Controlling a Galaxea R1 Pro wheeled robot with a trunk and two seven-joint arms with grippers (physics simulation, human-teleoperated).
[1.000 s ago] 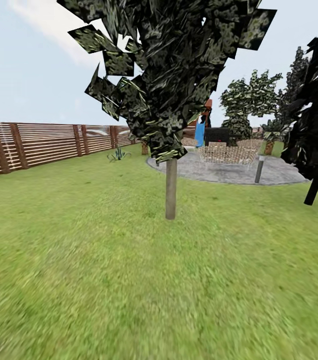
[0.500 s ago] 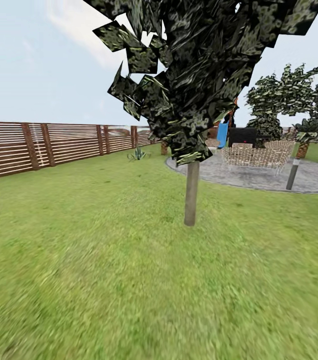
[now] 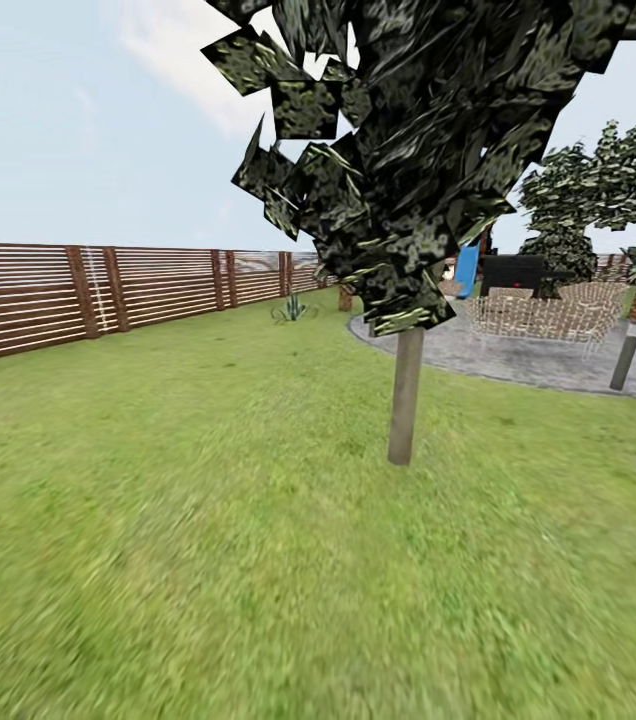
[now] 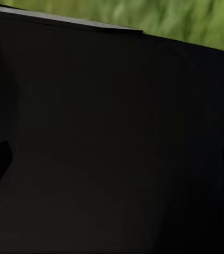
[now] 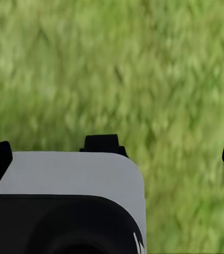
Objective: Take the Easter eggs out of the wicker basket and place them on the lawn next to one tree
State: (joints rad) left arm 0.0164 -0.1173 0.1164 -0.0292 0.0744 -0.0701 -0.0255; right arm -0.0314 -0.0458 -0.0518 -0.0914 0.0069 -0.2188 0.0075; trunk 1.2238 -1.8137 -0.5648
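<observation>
Head view: standing height, facing level across the lawn — tree near, at 1 o'clock; fence at 10 o'clock.
Left wrist view: pressed against a dark surface.
Right wrist view: looking down, close over grass — shared with head view.

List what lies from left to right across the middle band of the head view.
Dark brown slatted wooden fence → small spiky green plant → thin pale grey-tan tree trunk → blue upright panel → woven wicker seats → short grey post.
</observation>
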